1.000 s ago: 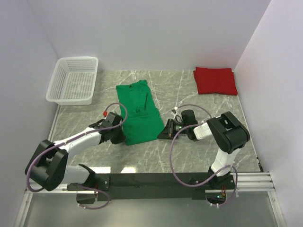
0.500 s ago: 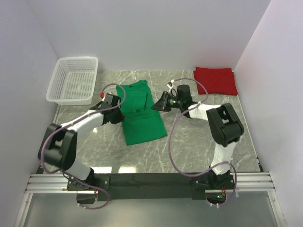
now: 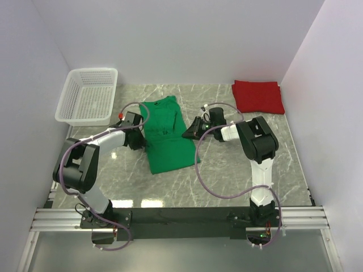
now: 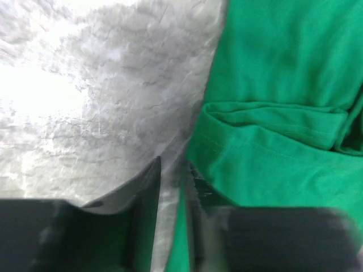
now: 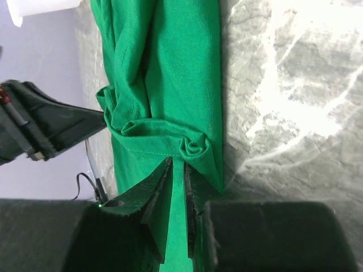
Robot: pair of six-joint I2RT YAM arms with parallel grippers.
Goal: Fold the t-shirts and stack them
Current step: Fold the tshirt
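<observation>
The green t-shirt [image 3: 166,136] lies lengthwise on the table, partly folded into a long strip. My left gripper [image 3: 139,138] is at the shirt's left edge around mid-length. In the left wrist view its jaws [image 4: 173,165] are nearly closed with the green edge [image 4: 283,85] between them. My right gripper [image 3: 189,132] is at the shirt's right edge, opposite the left one. In the right wrist view its closed jaws [image 5: 177,162] rest on the cloth just below a bunched fold of the green t-shirt [image 5: 170,68]. The red t-shirt [image 3: 258,96] lies folded at the back right.
A white mesh basket [image 3: 88,96] stands at the back left. White walls close the table on three sides. The left arm's gripper body [image 5: 34,130] shows across the shirt in the right wrist view.
Both grippers moved from the shirt's near hem up along its sides to mid-length with their jaws closed, and the left is now opening. The shirt's outline is almost unchanged.
</observation>
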